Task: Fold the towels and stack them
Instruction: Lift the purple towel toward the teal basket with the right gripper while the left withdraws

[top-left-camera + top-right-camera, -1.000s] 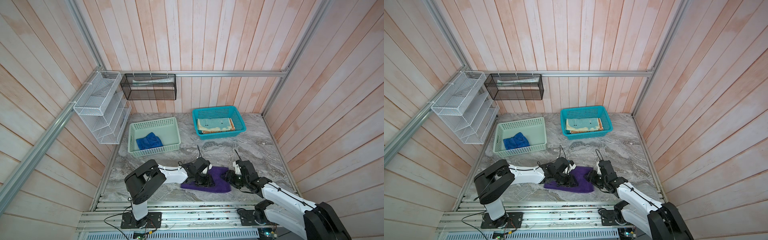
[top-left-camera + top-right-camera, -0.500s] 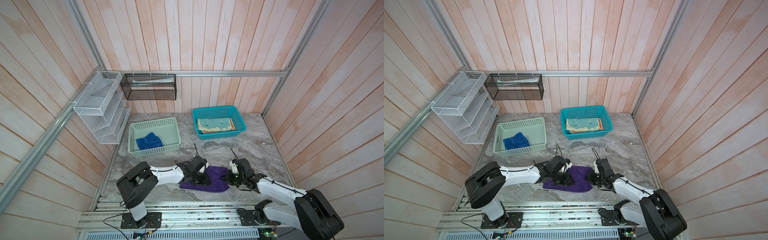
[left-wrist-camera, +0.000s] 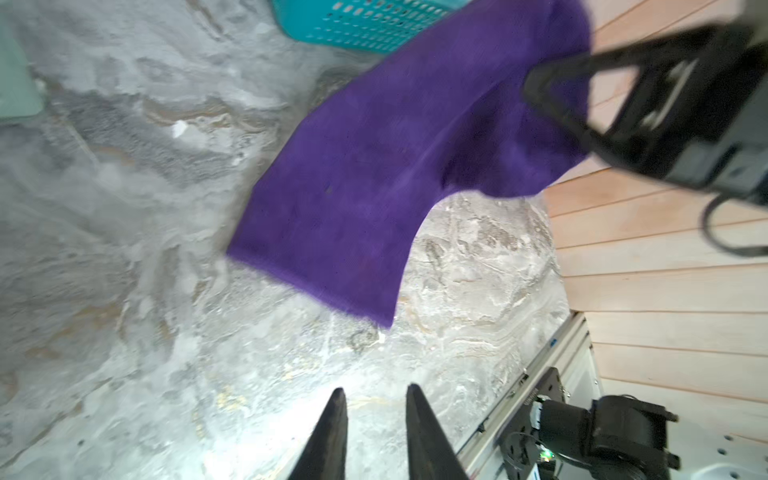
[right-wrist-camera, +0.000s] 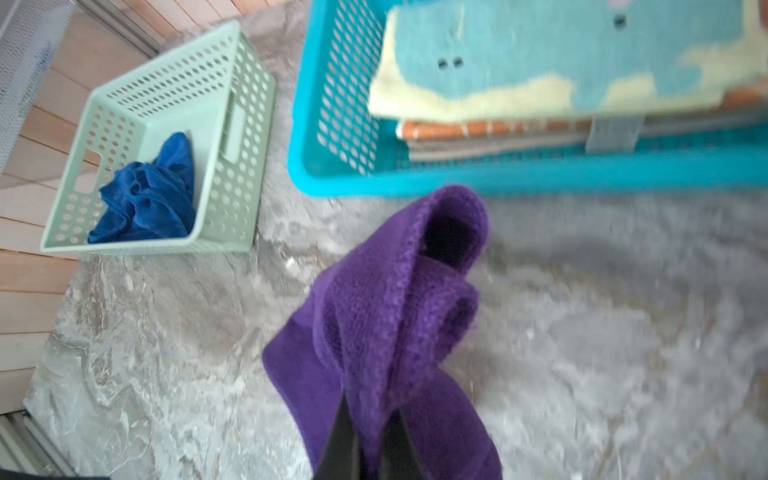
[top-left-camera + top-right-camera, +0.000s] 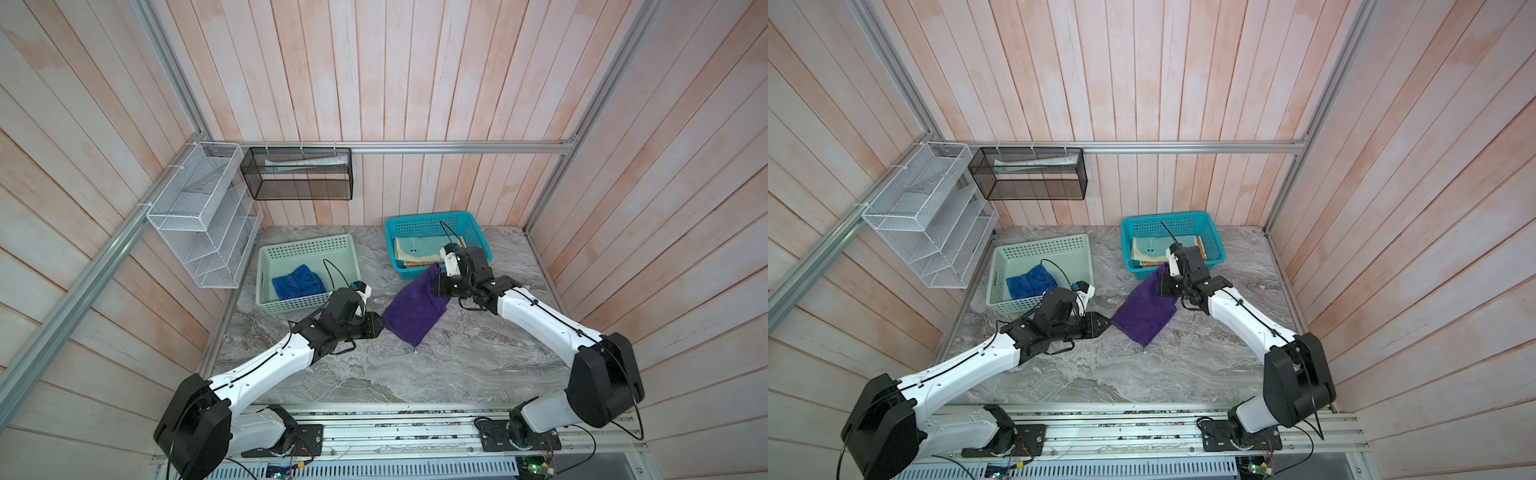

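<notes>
Item: purple towel [image 5: 415,309], folded.
Change: was flat on bench [image 5: 457,357] w/ both pincers at it; now lifted, upper end at teal basket [image 5: 428,216] rim. Fold looks done, stacking next.
R pincer [image 5: 439,286]: clamped on towel edge.
L pincer [image 3: 375,390]: slightly apart, empty, beside towel.

bare tabletop [image 5: 415,374] open at front, mint basket [image 5: 307,253] and teal basket [image 5: 415,227] along the back, purple towel [image 5: 413,313] hanging mid-table
</notes>
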